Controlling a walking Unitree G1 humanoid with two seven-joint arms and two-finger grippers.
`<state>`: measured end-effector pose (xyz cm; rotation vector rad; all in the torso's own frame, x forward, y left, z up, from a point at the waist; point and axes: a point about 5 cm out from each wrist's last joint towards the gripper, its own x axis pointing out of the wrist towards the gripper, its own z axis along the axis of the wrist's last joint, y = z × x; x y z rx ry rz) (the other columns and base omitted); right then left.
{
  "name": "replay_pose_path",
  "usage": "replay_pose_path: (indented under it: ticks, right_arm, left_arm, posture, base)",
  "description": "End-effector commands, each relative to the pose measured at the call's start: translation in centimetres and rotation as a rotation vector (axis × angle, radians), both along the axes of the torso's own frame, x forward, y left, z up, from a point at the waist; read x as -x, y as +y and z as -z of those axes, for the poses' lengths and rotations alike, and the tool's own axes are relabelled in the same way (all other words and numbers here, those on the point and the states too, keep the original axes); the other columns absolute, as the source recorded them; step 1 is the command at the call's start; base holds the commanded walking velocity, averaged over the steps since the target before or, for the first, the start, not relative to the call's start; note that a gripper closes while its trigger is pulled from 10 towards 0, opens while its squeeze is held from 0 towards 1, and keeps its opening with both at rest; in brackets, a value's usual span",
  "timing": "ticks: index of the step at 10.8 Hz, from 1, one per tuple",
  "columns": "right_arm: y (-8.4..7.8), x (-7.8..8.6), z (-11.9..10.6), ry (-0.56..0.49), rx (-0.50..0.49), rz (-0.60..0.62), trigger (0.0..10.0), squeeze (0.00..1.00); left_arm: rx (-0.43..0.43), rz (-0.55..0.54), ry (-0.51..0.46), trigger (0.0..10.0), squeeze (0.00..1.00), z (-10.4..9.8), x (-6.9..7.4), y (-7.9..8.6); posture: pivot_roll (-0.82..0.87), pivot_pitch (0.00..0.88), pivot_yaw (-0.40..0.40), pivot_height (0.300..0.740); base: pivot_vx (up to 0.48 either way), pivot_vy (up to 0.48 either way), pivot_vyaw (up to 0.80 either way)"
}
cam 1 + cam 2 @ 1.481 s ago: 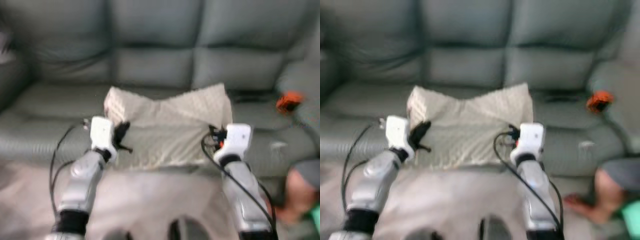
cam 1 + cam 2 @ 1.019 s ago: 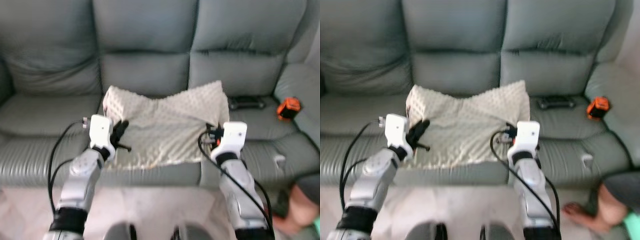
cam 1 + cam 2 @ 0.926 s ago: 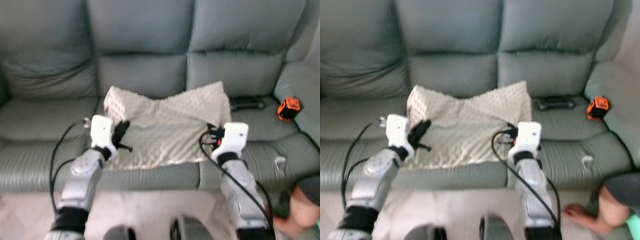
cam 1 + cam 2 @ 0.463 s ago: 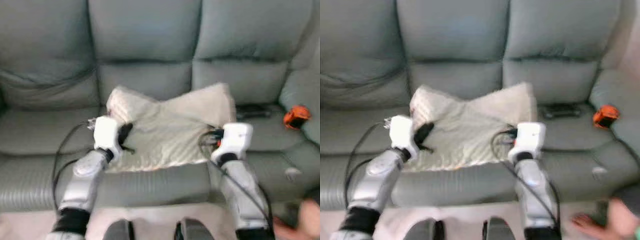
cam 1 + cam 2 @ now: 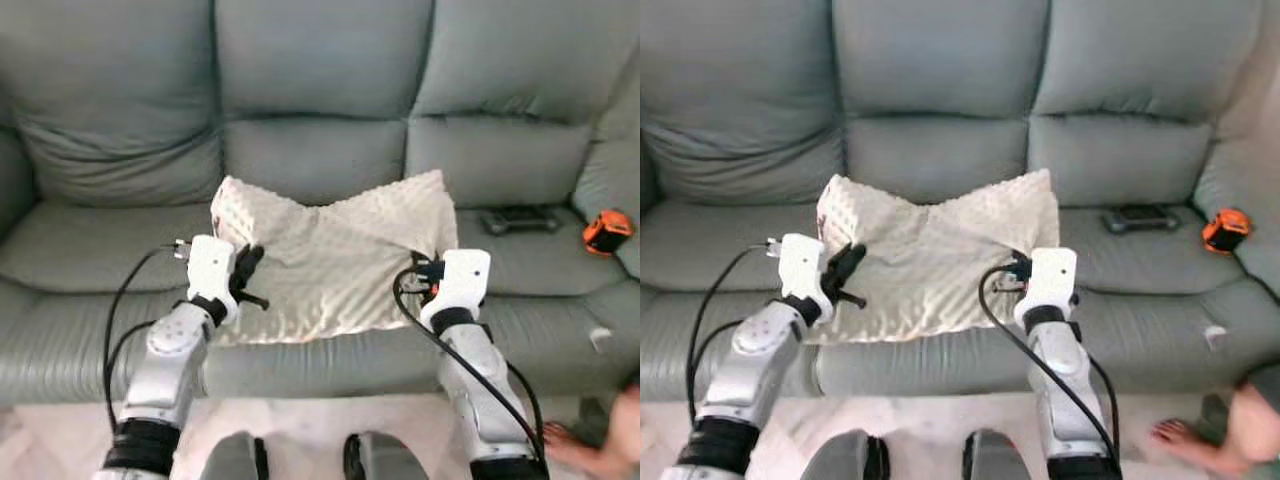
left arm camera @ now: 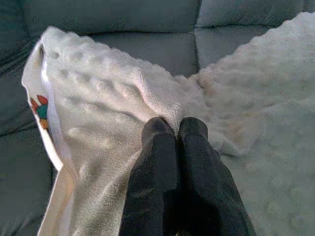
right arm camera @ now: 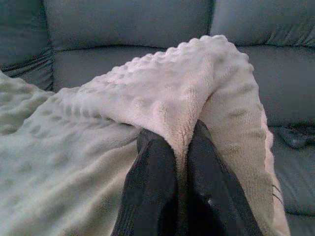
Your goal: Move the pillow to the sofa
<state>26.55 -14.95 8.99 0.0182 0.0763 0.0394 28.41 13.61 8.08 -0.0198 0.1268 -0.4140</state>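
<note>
A grey-green leather sofa (image 5: 320, 90) stretches across the scene, ahead of the left fingers (image 6: 157, 162) and the right fingers (image 7: 152, 177). It has three puffy back cushions, with a lower row of pads beneath them and wide seat cushions ribbed along the front edge. Out beyond the right fingers, away from the left ones, a black remote (image 5: 517, 219) lies on the seat. An orange and black tape measure (image 5: 607, 230) sits just past it, by the sofa's arm. Behind the fingers, below the sofa's front, is pale floor (image 5: 300, 440). The light is soft and even.
</note>
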Motion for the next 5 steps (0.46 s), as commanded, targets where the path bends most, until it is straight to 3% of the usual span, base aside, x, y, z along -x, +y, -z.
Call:
replay_pose_path:
  ticks: [1,4,5]
  right_arm:
    - [-0.35,0.17,-0.14,-0.009,0.009,0.006,10.0,0.00]
    - [-0.36,0.40,0.07,-0.004,0.006,0.016,10.0,0.00]
    - [-0.32,0.39,0.07,-0.004,0.007,0.016,10.0,0.00]
  left_arm:
    - [-0.001,0.031,-0.023,10.0,0.00,-0.38,0.05,-0.71]
    - [-0.008,0.034,-0.024,10.0,0.00,-0.48,-0.06,-0.68]
    - [-0.011,0.036,-0.025,10.0,0.00,-0.53,-0.11,-0.65]
  posture:
    - [-0.12,0.123,-0.030,0.740]
    - [-0.12,0.130,-0.015,0.740]
    - [-0.12,0.133,-0.010,0.721]
  base:
    - [0.000,0.000,0.00]
    - [0.000,0.000,0.00]
    - [0.000,0.000,0.00]
